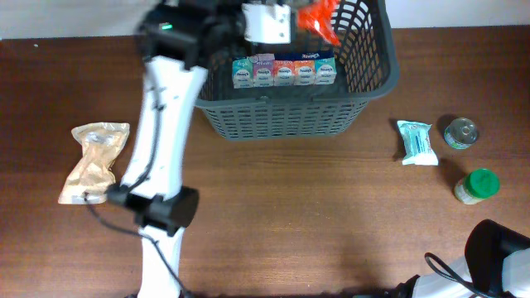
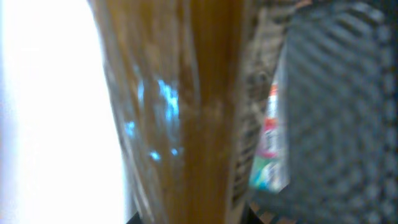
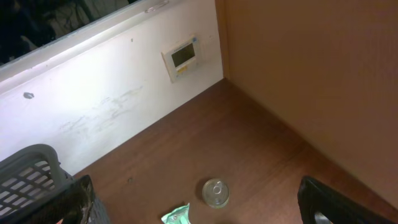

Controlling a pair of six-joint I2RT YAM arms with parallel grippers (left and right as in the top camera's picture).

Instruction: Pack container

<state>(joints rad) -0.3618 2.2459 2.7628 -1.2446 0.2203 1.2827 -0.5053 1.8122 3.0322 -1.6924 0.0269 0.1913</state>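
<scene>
Can (image 1: 460, 132), jar (image 1: 476, 185), packet (image 1: 416, 142) beside container (image 1: 281, 122)

Plain lab-like indoor room, brown wooden table (image 1: 315, 215); white wall (image 3: 106, 106), small wall thermostat (image 3: 181, 57)

Matt grey plastic container (image 1: 281, 124), glossy wooden table (image 1: 331, 215), shiny metal can (image 1: 460, 132)

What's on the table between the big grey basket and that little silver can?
A small pale-teal packet lies on the wood between the basket and the can, clearest in the overhead view.
</scene>
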